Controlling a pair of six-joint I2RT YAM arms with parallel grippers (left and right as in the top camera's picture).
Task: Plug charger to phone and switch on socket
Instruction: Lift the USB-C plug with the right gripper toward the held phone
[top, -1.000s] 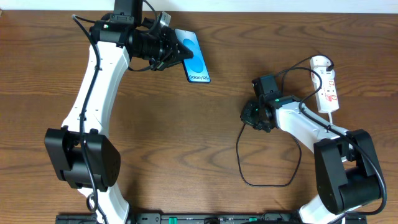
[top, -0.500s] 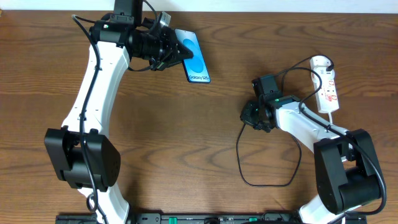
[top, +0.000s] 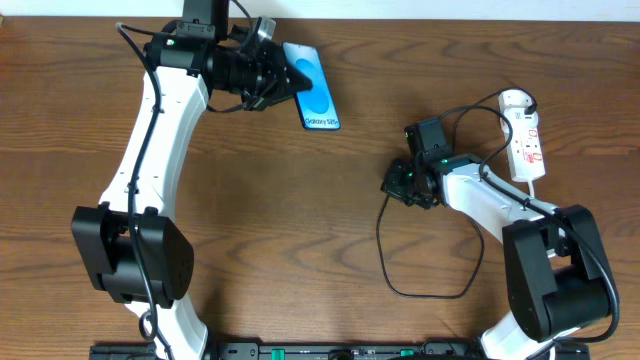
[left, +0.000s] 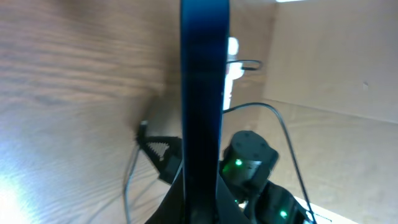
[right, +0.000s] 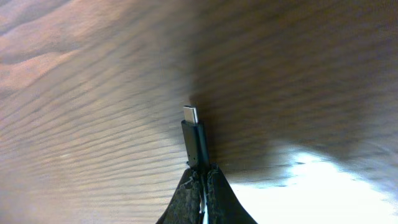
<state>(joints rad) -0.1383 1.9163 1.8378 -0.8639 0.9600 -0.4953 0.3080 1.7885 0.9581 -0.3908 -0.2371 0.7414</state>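
Between the fingertips of the right hand (right: 202, 179) sits the charger (right: 194, 142), pinched just behind its plug. The hand is closed tight on the black plug body, and the small metal tip pokes out past the pads over the wood grain. From overhead, that right hand (top: 398, 183) is right of centre, and the charger's thin black cable (top: 379, 242) falls away from it in a wide loop across the surface (top: 250, 220), curling back toward the right arm's base.

Over to the phone (top: 318, 95): it's up near the far edge, left of the plug and well apart from it. Its blue-and-white screen faces the overhead camera, and the left hand (top: 288, 77) is clamped on its upper-left end. The left wrist view shows the phone (left: 204, 93) edge-on, a dark slab rising straight up from between the fingers. I can't tell whether it touches the wood.

Out at the far right lies the socket (top: 526, 140), white with red markings, just beyond the right arm, with its round white plug at the far end. Its switch position is too small to read.
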